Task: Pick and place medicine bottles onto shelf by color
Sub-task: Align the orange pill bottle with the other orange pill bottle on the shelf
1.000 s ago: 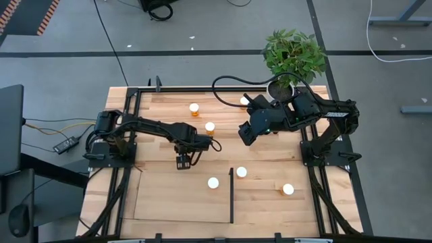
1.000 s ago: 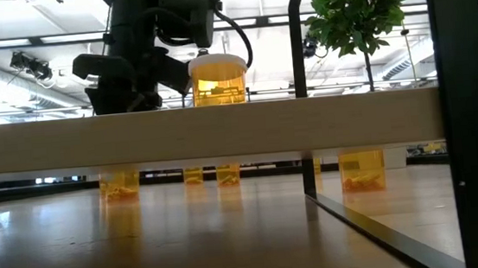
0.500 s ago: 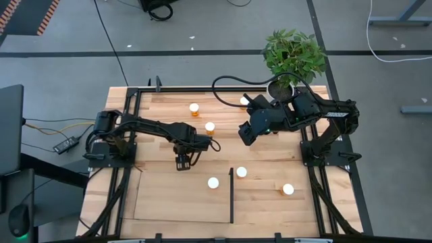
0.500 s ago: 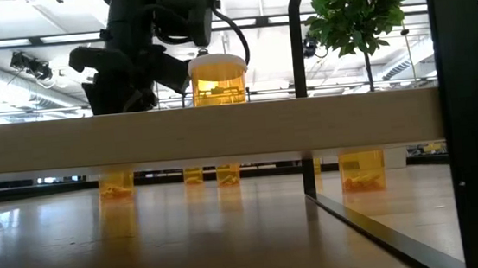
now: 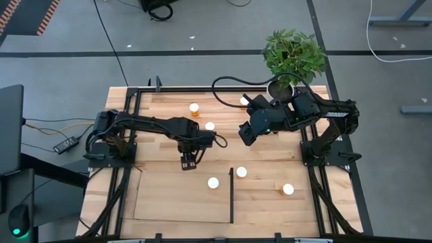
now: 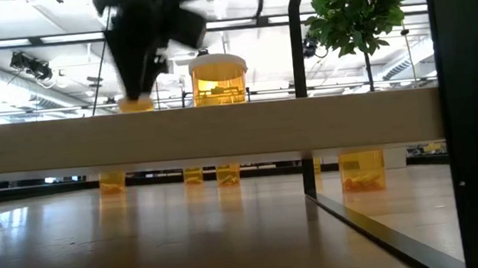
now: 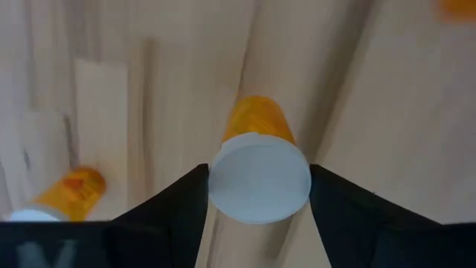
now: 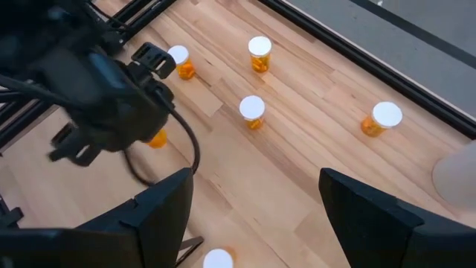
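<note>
Near tabletop centre: left gripper (image 5: 190,160) hangs over the far edge of the shelf (image 5: 162,202).
Change: since a second ago the left arm has swung slightly toward the middle and lifted; in the low view the gripper's body now sits higher, and an orange bottle base shows under it.
Left jaws: clenched on a bottle (image 7: 259,170), white cap between the two fingers in the left wrist view.
Bottle position: held off the wood, above the shelf's far edge, not yet set down.
Right gripper (image 5: 246,134): hovers mid-tabletop with jaws spread, nothing in them.
Other bottles: one standing on the shelf (image 5: 213,182); two past the black strip (image 5: 231,196); more on the far boards.
Meaning: pick looks done; carry to a shelf spot is the likely step in hand.
Risk: cap-level grip is shallow, so a fast swing could tip it.
</note>
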`<act>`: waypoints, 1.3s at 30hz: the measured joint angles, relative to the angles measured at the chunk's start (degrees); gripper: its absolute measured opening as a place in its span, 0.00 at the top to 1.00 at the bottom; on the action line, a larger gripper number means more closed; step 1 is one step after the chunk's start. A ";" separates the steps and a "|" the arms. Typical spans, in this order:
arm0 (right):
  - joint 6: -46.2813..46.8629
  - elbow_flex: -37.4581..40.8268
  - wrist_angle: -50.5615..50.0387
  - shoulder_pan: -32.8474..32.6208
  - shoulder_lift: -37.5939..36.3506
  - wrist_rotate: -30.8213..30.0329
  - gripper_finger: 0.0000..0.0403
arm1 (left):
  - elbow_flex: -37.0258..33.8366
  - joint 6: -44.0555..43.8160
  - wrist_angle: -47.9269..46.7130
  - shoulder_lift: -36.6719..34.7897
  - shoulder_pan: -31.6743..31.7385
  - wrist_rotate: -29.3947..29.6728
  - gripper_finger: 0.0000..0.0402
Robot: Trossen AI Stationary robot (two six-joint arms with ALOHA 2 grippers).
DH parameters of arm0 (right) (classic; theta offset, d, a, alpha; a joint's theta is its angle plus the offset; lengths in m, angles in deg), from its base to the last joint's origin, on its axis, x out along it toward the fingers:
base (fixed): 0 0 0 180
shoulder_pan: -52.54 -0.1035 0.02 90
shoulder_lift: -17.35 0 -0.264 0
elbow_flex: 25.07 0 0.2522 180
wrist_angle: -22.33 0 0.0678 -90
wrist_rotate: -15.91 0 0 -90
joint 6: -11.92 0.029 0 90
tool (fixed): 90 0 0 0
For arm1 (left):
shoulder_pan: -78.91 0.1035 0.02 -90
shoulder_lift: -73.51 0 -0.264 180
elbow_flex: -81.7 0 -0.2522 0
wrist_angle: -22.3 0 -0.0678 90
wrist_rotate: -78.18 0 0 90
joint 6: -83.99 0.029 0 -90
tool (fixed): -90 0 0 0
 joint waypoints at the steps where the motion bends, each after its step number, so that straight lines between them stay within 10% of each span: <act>1: -0.11 0.00 0.00 0.00 0.00 0.00 0.26 | 1.51 -0.14 -0.29 0.00 -0.38 0.00 0.46; 12: -3.72 0.00 -0.02 -0.02 0.00 0.09 0.26 | 12.46 -6.13 -3.88 -0.02 -8.38 -0.01 0.44; 39: -20.10 0.00 -2.27 0.00 -0.02 0.93 0.26 | 13.64 -48.42 7.28 2.64 -25.09 -2.98 0.46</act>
